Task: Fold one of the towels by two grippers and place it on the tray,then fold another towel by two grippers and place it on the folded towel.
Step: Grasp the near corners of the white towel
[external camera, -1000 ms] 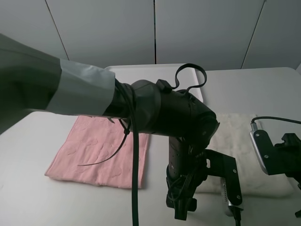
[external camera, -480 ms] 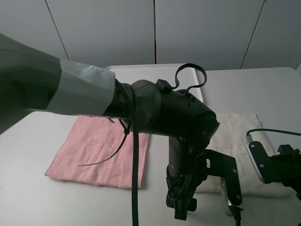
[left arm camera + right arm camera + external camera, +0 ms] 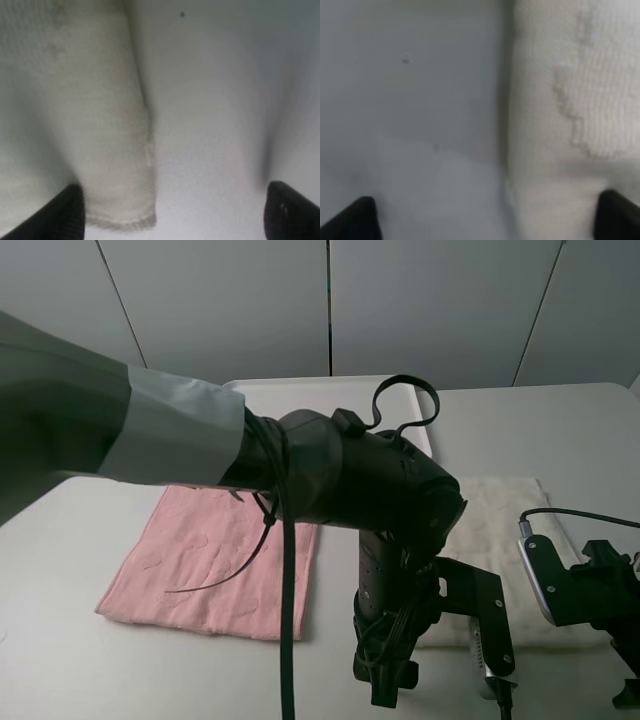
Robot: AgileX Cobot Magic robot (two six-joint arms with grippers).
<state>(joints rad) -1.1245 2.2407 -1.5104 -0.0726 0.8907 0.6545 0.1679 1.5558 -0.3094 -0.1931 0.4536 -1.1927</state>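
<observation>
The cream-white towel (image 3: 500,525) lies flat on the right of the table, its left part hidden behind my left arm. My left gripper (image 3: 386,683) hangs low over the towel's near left corner. In the left wrist view that corner (image 3: 117,150) lies between the open fingers, close to one fingertip (image 3: 62,215). My right gripper (image 3: 625,690) is at the near right corner. The right wrist view shows it open astride the towel's edge (image 3: 560,125). The pink towel (image 3: 205,560) lies flat on the left. The white tray (image 3: 300,392) sits at the back.
My left arm, sleeved in grey, crosses the view from the left edge to the middle and covers part of the pink towel and the tray. Bare white table (image 3: 80,670) shows at the near left. Grey wall panels stand behind.
My right arm has shifted left and lower toward the cream-white towel's near right corner. The left arm and the pink towel have stayed where they were, but the cream-white towel has shifted slightly left.
</observation>
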